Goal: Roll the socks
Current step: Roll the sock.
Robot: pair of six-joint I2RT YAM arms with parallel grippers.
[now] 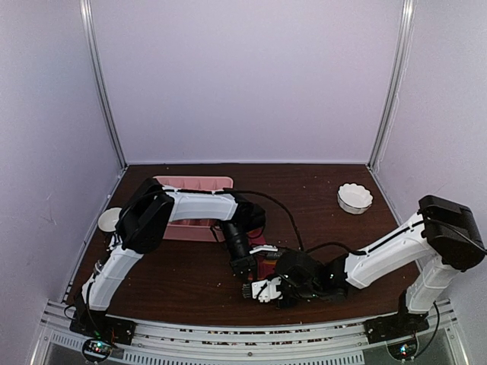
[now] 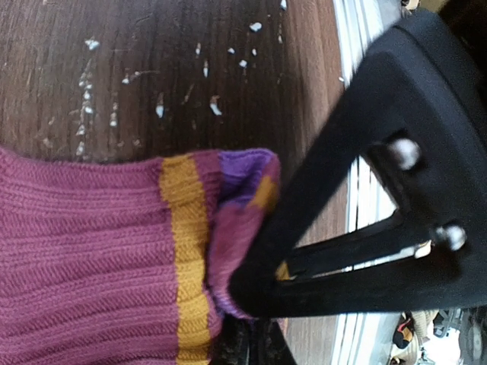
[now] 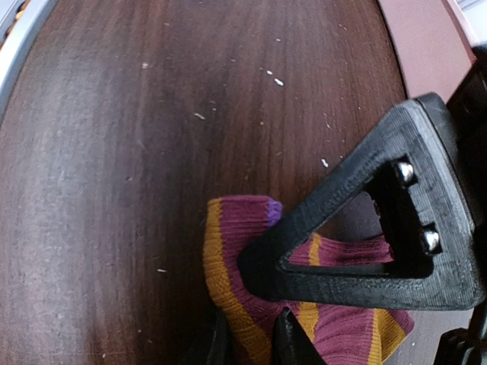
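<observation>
Left hand (image 1: 245, 274) beside right hand (image 1: 255, 290), low

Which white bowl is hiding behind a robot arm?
The left bowl: the left arm covers part of it. The right bowl has nothing over it and shows whole.

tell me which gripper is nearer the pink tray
Left. The left gripper is just off the near corner of the pink tray; the right gripper sits just to the right of it.

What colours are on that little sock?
The sock is dark red with orange bands and a purple patch; clearest in the left wrist view.
</observation>
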